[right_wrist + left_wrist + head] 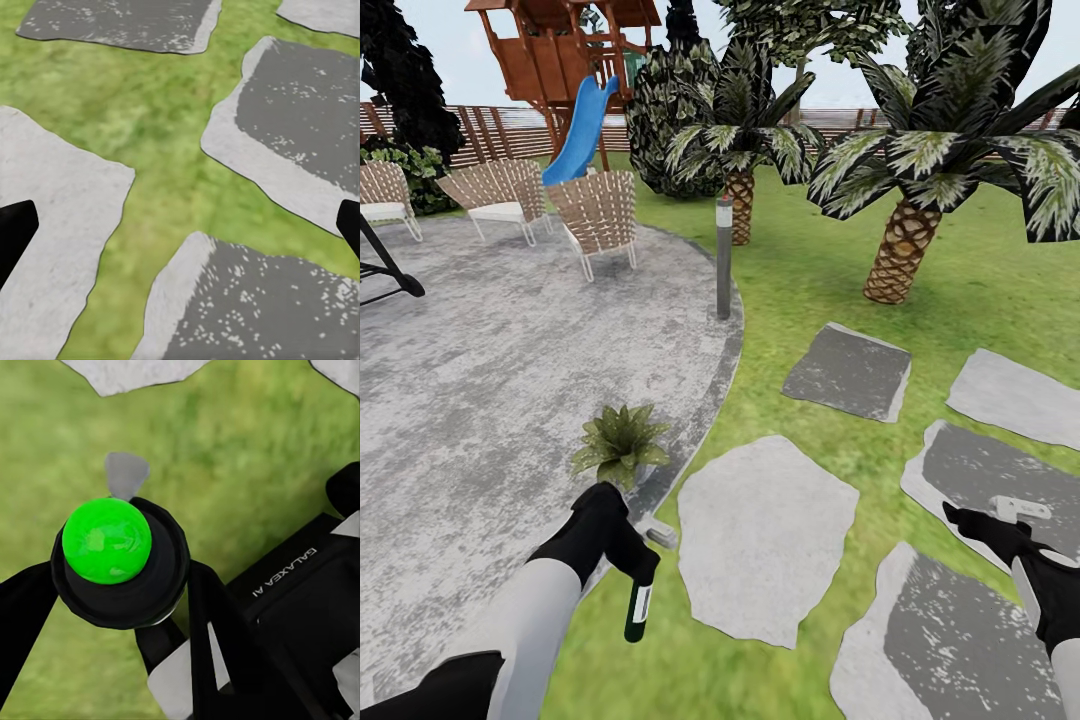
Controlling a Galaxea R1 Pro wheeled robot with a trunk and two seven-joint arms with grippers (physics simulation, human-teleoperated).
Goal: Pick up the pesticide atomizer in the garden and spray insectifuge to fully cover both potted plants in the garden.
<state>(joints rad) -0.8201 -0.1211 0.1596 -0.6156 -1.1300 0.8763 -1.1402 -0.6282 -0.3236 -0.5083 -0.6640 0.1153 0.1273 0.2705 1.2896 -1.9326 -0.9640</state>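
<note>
The left fingers (628,560) are clamped on the atomizer (639,605), which hangs long axis downward over the grass. The plant (621,444) lies just beyond them. The right fingers (985,525) stand apart, farther off.

Both arms have pale grey forearm shells that give way to matte black wrists. The left claw (622,548) is black throughout, with angular faceted housing. The right claw (985,525) is black too, and its two fingertips (16,225) appear as plain dark wedges with squared ends. On the robot's base, one black housing panel carries the white lettering "GALAXEA AI", and light grey plates sit between the black sections near it.
</note>
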